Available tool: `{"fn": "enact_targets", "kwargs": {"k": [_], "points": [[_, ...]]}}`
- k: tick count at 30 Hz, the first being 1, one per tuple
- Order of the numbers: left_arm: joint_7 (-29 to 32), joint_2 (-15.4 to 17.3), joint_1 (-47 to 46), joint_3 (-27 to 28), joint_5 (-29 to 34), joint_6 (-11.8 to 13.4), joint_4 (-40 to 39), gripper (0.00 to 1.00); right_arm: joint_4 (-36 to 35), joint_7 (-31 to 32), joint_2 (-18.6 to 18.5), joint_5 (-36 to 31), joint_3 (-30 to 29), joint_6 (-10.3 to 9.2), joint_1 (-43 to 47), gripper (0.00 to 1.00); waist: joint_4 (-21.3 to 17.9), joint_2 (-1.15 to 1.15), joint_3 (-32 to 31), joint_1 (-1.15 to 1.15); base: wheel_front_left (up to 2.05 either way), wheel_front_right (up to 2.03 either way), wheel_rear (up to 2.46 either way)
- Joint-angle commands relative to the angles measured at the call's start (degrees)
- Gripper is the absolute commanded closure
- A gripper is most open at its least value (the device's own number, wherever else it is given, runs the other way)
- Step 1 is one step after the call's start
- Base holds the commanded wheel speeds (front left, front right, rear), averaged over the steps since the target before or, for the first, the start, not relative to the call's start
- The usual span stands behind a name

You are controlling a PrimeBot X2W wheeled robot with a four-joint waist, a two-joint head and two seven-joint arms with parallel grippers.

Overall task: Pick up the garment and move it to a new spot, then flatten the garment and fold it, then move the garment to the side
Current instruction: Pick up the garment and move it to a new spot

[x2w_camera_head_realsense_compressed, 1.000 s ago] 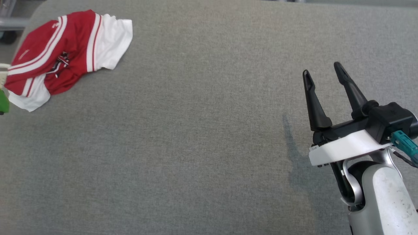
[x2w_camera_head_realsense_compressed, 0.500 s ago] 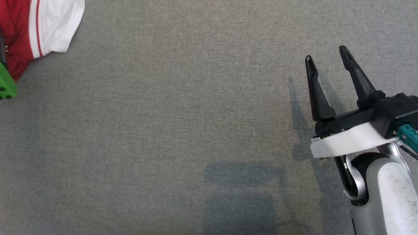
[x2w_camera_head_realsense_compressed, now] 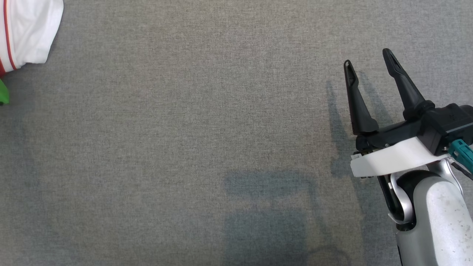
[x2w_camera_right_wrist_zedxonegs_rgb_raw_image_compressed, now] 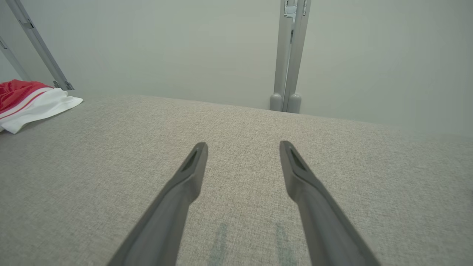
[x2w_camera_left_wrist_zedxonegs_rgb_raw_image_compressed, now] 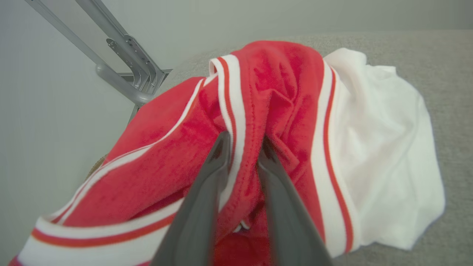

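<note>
Garment (x2w_camera_left_wrist_zedxonegs_rgb_raw_image_compressed: 288,85) at tabletop (x2w_camera_head_realsense_compressed: 184,111) L edge, pinched in L hand (x2w_camera_left_wrist_zedxonegs_rgb_raw_image_compressed: 244,138); R hand (x2w_camera_head_realsense_compressed: 367,57) spread, bare tabletop btwn.

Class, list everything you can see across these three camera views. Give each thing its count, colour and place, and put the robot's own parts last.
garment: one, red with white stripes and a white panel, bunched at the table's left end
table: one, grey fabric top, under the garment
frame posts: several, grey metal, behind the table's far edge
wall: one, pale, behind the table
green part: one, green, left edge of head view, too cut off to identify
left gripper: one, dark fingers, closed on a red fold of the garment
right gripper: one, dark fingers, open over bare table
right forearm: one, silver-white, lower right of head view
</note>
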Motion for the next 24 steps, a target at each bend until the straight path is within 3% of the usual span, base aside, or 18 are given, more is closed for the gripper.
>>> {"fn": "enact_targets", "kwargs": {"k": [1,12,24], "points": [[-1.6,0.2,-1.5,0.2,0.2,-0.2,0.7,1.0,0.4,-0.7,-0.2,0.3,-0.2,0.0,-0.5,0.0,0.0,0.24,-0.7,-0.01,0.0,0.0,0.0],[-9.3,0.7,-4.8,-0.7,1.9,-1.9,0.5,1.0,4.2,-3.3,-0.2,2.7,-0.5,0.0,1.0,0.0,0.2,0.24,-8.4,-0.01,0.0,0.0,0.0],[-9.4,-1.5,-6.7,-5.1,4.4,-4.5,-8.3,1.0,8.9,-5.9,-0.2,5.5,-1.8,0.0,5.1,0.0,0.5,0.24,-20.1,-0.01,0.0,0.0,0.0]]}}
